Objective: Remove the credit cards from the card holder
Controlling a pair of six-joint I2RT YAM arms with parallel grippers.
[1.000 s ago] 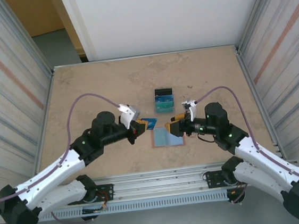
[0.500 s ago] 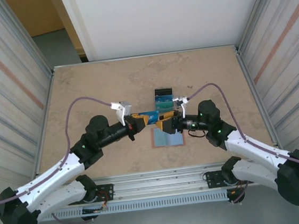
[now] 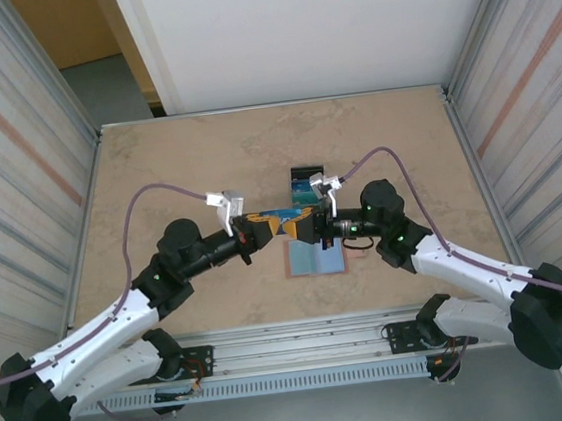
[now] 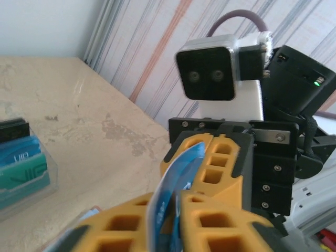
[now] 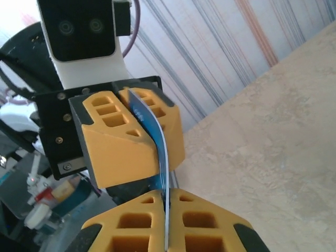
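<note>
Clamping blue card [image 3: 277, 214], right gripper [image 3: 301, 226], midair

We get bright, even light from above, leaving only faint, soft shadows on the table [image 3: 156, 173]. The side walls [image 3: 18, 198] lean outward at the edges. In our wrist views the near fingers [image 4: 210, 231] and card [image 5: 158, 152] blur.

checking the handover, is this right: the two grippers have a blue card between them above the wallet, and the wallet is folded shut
Not quite. The wallet is not folded shut: it lies open, light-blue inside facing up, as the top external view shows. The rest stands: the left gripper and the right gripper have a blue card between them above it.
</note>
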